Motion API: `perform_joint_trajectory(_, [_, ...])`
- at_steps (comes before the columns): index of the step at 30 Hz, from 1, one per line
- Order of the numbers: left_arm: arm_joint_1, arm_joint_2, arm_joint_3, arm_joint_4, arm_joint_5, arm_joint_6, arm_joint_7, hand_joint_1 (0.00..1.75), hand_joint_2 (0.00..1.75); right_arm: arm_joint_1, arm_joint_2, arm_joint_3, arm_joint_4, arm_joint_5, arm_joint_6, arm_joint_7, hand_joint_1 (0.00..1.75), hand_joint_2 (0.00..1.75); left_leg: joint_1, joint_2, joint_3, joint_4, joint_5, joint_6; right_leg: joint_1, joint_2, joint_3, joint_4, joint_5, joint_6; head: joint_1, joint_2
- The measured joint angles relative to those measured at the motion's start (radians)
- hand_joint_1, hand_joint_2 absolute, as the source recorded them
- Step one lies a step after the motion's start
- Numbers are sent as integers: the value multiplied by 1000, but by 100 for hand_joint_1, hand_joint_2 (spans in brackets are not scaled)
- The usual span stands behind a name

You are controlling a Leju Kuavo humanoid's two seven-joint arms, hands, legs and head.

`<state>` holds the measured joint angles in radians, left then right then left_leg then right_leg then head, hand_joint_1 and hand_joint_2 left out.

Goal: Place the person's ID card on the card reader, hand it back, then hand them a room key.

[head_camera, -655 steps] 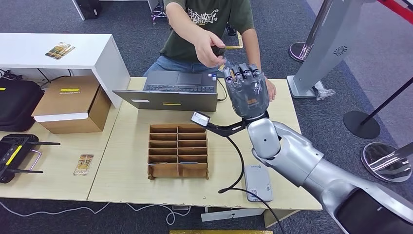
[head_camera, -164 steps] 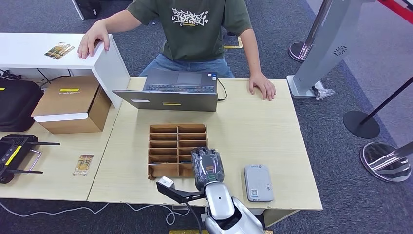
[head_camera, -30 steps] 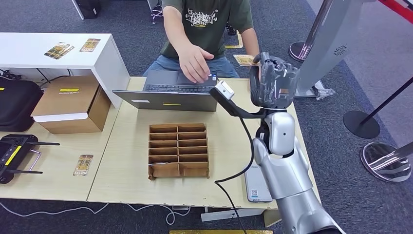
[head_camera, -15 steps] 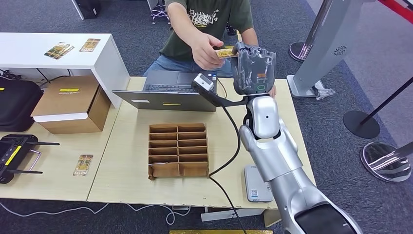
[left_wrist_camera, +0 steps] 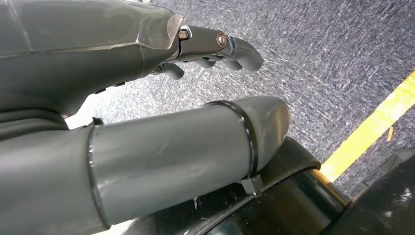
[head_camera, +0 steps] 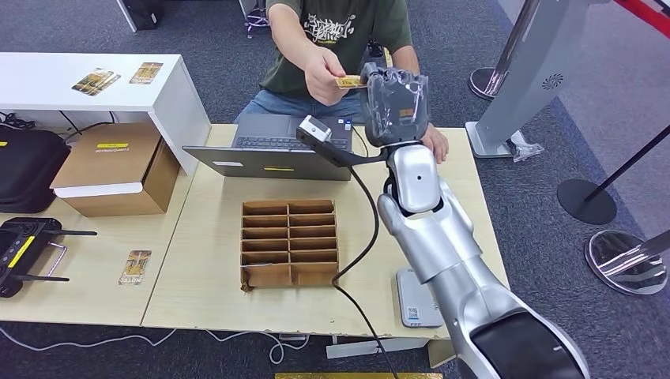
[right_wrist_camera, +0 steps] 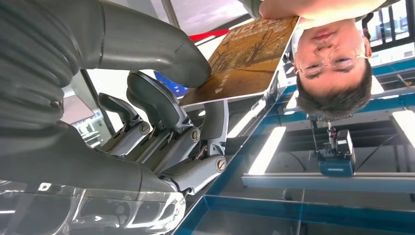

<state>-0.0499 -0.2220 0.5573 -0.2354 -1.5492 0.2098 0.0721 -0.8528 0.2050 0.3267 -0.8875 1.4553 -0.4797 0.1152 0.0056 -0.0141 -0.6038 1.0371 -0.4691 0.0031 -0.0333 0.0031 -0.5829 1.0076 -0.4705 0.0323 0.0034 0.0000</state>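
Note:
My right hand [head_camera: 395, 95] is raised over the far table edge, in front of the seated person. It pinches a golden-brown room key card [head_camera: 348, 81] between thumb and fingers. The person's hand [head_camera: 321, 73] grips the card's other end. The right wrist view shows the card [right_wrist_camera: 244, 58] close up, clamped under my thumb [right_wrist_camera: 147, 39], with the person's fingers [right_wrist_camera: 318, 7] on its far edge. The grey card reader [head_camera: 412, 298] lies at the near table edge, partly behind my arm. My left hand [left_wrist_camera: 147, 98] hangs over carpet, its fingers apart and holding nothing.
A cardboard slotted organiser [head_camera: 290, 245] sits mid-table, with an open laptop [head_camera: 276, 150] behind it. A white shelf [head_camera: 47, 79] with cards, a cardboard box [head_camera: 114, 166], a loose card [head_camera: 136, 267] and a black controller [head_camera: 24, 253] are on the left. Stanchion bases [head_camera: 586, 201] stand on the right.
My right hand has swung left toward the person with the card. The person's hand has risen from the laptop and taken hold of the card's far end.

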Motion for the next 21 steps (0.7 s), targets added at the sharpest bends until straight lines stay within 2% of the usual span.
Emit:
perform_joint_trajectory(12, [0,3,0,0,1,-8,0,0,0,-11,2,2,29,-3,-4,0,175,175,0,0,0,0,0,0,0,0,0,0,0,0,0,0])
perform_joint_trajectory(13, [0,3,0,0,1,-9,0,0,0,-12,2,2,31,-4,-5,1,163,175,0,0,0,0,0,0,0,0,0,0,0,0,0,0])
perform_joint_trajectory(16, [0,4,0,0,1,-11,0,0,0,-15,2,2,38,-6,-12,2,36,175,0,0,0,0,0,0,0,0,0,0,0,0,0,0])
perform_joint_trajectory(17, [0,5,0,0,1,-11,0,0,0,-15,2,2,40,-7,-13,2,3,175,0,0,0,0,0,0,0,0,0,0,0,0,0,0])
perform_joint_trajectory(21, [0,5,0,0,1,-12,0,0,0,-16,2,2,46,-9,-15,7,0,175,0,0,0,0,0,0,0,0,0,0,0,0,0,0])
